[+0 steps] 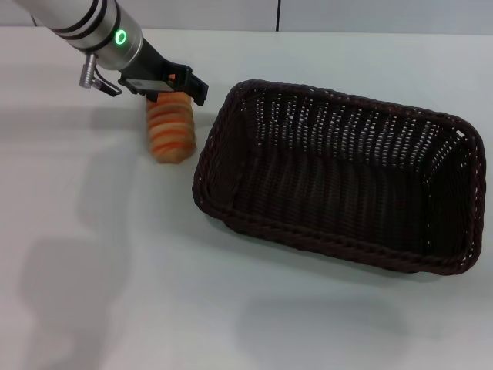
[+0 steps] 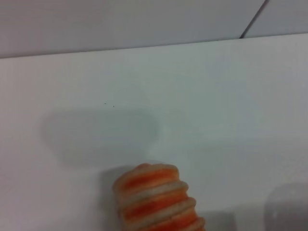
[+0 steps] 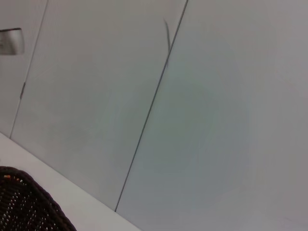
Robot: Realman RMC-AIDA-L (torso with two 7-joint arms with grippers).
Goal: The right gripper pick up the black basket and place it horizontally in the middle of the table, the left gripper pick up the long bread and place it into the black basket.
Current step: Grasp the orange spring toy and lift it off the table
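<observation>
The long bread lies on the white table, left of the black basket. It is tan with orange ridges and points away from me. My left gripper, on the wrist with the green light, is over the bread's far end. The bread's end also shows in the left wrist view. The black basket rests flat and empty at the middle right of the table, its long side running across. One corner of it shows in the right wrist view. My right gripper is out of view.
A grey panelled wall stands behind the table's far edge. Bare white tabletop lies in front of the bread and the basket.
</observation>
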